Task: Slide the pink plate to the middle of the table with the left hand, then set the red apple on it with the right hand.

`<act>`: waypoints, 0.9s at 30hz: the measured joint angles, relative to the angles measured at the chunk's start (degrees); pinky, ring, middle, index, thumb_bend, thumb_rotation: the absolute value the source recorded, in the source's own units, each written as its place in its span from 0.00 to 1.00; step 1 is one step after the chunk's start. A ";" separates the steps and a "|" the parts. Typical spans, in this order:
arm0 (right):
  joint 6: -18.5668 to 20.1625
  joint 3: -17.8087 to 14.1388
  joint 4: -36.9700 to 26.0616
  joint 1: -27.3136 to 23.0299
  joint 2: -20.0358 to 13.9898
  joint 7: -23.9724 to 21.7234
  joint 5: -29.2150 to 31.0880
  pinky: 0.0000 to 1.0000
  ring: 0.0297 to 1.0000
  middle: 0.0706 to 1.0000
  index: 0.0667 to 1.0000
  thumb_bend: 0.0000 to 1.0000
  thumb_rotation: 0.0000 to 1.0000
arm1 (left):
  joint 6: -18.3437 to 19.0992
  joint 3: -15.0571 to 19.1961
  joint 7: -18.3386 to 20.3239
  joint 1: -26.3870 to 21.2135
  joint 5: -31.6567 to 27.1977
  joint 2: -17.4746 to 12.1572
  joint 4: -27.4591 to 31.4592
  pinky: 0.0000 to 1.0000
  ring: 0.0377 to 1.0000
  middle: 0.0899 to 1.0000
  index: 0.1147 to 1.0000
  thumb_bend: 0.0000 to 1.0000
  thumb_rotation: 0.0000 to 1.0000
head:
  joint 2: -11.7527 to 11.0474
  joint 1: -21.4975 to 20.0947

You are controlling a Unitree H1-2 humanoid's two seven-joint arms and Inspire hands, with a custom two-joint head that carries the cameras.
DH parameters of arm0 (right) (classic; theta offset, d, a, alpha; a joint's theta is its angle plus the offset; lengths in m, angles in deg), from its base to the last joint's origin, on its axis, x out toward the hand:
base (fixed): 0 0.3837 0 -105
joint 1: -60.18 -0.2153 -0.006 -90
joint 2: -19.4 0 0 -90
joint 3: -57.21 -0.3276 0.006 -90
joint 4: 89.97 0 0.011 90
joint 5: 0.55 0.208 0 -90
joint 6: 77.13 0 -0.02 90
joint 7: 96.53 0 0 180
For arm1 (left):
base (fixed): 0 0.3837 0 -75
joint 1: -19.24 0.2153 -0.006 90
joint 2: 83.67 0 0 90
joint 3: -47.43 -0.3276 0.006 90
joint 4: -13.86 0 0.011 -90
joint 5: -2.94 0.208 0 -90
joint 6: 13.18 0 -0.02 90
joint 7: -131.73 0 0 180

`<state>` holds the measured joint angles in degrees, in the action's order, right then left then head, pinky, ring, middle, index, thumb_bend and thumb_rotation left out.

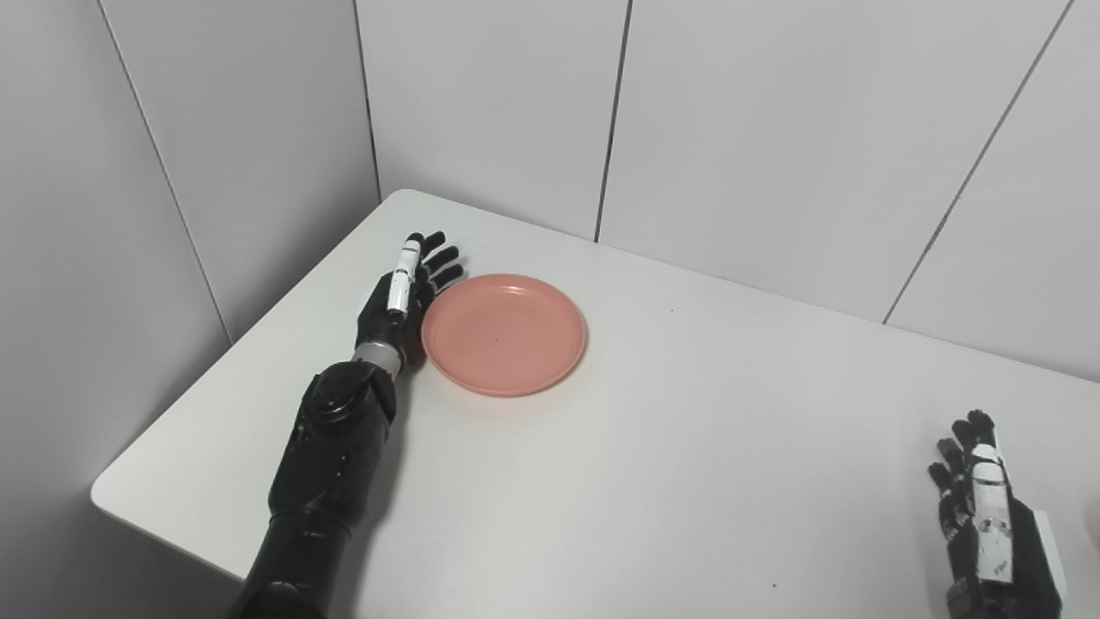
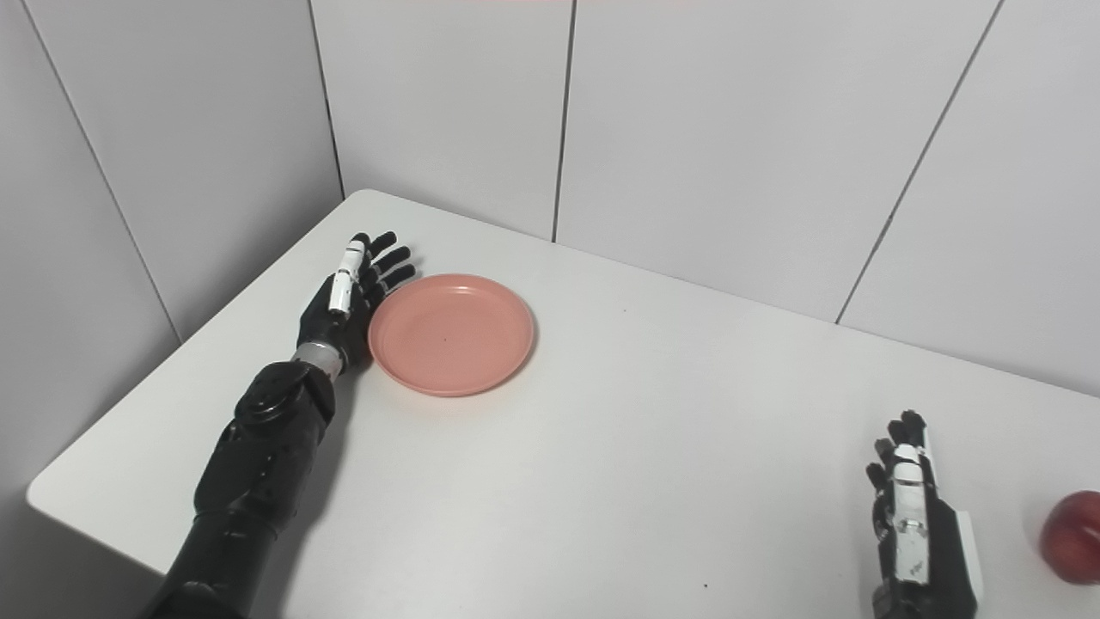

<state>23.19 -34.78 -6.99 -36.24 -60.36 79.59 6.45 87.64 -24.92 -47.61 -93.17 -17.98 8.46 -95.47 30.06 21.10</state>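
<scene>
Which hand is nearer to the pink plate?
Left. The left hand lies open against the pink plate's left rim. The right hand rests far off, near the table's right front, beside the red apple.

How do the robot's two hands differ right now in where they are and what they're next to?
The left hand is stretched far out, lying against the left rim of the pink plate; the right hand stays near the table's close edge. The left hand is beside the plate, while the right hand has the red apple just to its right, untouched. Both are open, fingers apart, holding nothing.
</scene>
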 measured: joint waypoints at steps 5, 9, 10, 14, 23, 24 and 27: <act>-0.01 0.04 0.00 0.00 0.02 -0.02 -0.04 1.00 1.00 1.00 1.00 0.12 1.00 | 0.07 -0.58 0.09 -0.62 0.00 0.62 -0.49 0.87 0.87 0.87 0.85 0.31 1.00 | 0.17 -0.35; -0.02 0.04 0.03 0.00 0.03 -0.04 -0.13 1.00 0.99 1.00 1.00 0.13 1.00 | -0.03 -1.04 0.61 -1.05 0.04 0.89 -1.22 0.87 0.87 0.86 0.84 0.32 1.00 | 0.26 -0.62; -0.02 0.04 0.03 0.00 0.04 -0.03 -0.21 1.00 0.99 1.00 1.00 0.13 1.00 | -0.14 -1.10 0.78 -1.13 0.05 0.92 -1.39 0.87 0.87 0.86 0.84 0.32 1.00 | 0.35 -0.70; -0.01 -0.03 0.03 0.00 0.19 -0.01 -0.07 1.00 0.99 1.00 1.00 0.12 1.00 | -0.38 -1.67 1.06 -1.17 0.09 1.15 -1.51 0.89 0.88 0.88 0.86 0.32 1.00 | 0.53 -1.06; -0.02 0.01 0.04 0.00 0.49 0.06 -0.38 1.00 0.99 1.00 1.00 0.13 1.00 | -0.36 -2.97 1.17 -1.49 0.13 1.97 -1.65 0.88 0.87 0.87 0.85 0.33 1.00 | 0.88 -1.76; -0.02 0.01 0.05 0.00 0.49 0.06 -0.40 1.00 0.99 1.00 1.00 0.13 1.00 | -0.36 -3.22 1.18 -1.57 0.21 2.04 -1.66 0.88 0.87 0.87 0.85 0.33 1.00 | 0.88 -1.76; -0.02 0.04 0.15 0.00 0.49 0.05 -0.84 1.00 0.99 1.00 1.00 0.13 1.00 | -0.32 -3.62 1.27 -1.71 0.21 2.39 -1.67 0.89 0.87 0.87 0.86 0.33 1.00 | 1.05 -2.02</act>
<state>23.17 -34.74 -6.84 -36.24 -59.87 79.64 5.60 87.32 -28.54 -46.34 -94.88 -17.77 10.84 -97.14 31.11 19.07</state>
